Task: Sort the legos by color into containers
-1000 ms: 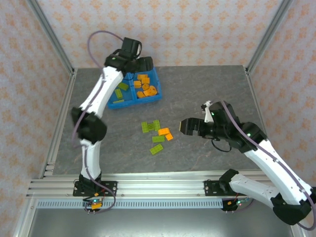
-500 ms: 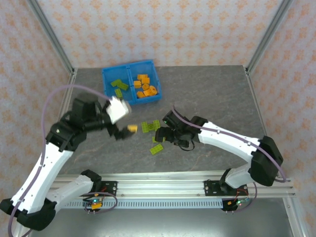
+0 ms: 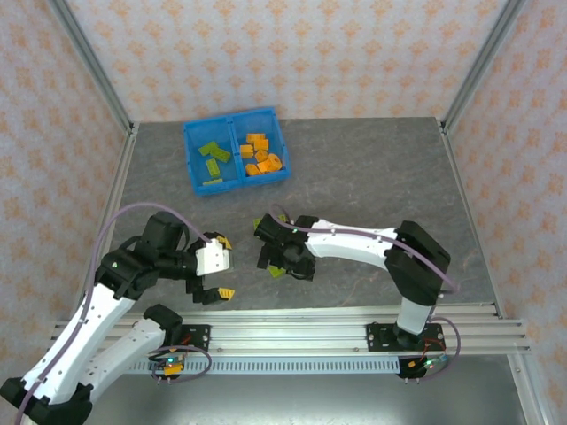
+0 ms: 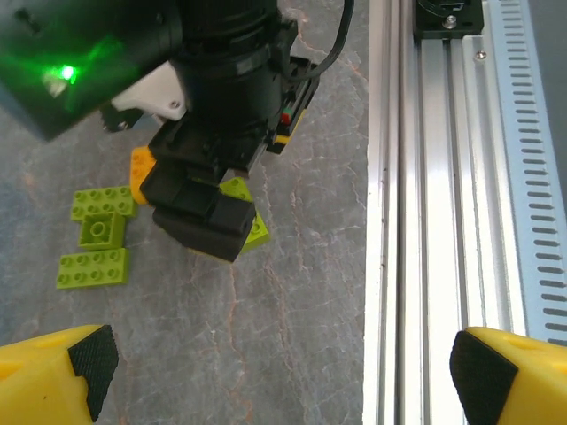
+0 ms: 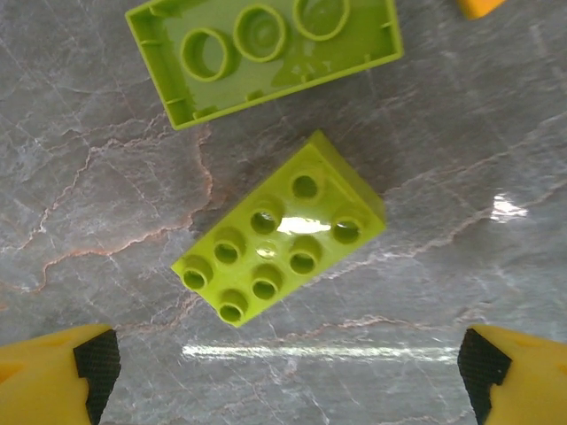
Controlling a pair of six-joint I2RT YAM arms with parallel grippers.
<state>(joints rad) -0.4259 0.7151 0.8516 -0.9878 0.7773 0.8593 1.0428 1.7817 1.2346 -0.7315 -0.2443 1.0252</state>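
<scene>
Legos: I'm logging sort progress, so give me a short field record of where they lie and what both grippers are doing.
tray: blue, far left of the table, two compartments
left compartment: green legos
right compartment: orange legos
loose on table: studs-up green brick; upside-down green brick beside it, apart; other green bricks and an orange piece nearby
right gripper: open, empty, pointed down at the studs-up green brick
left gripper: open, empty, near the front rail
</scene>
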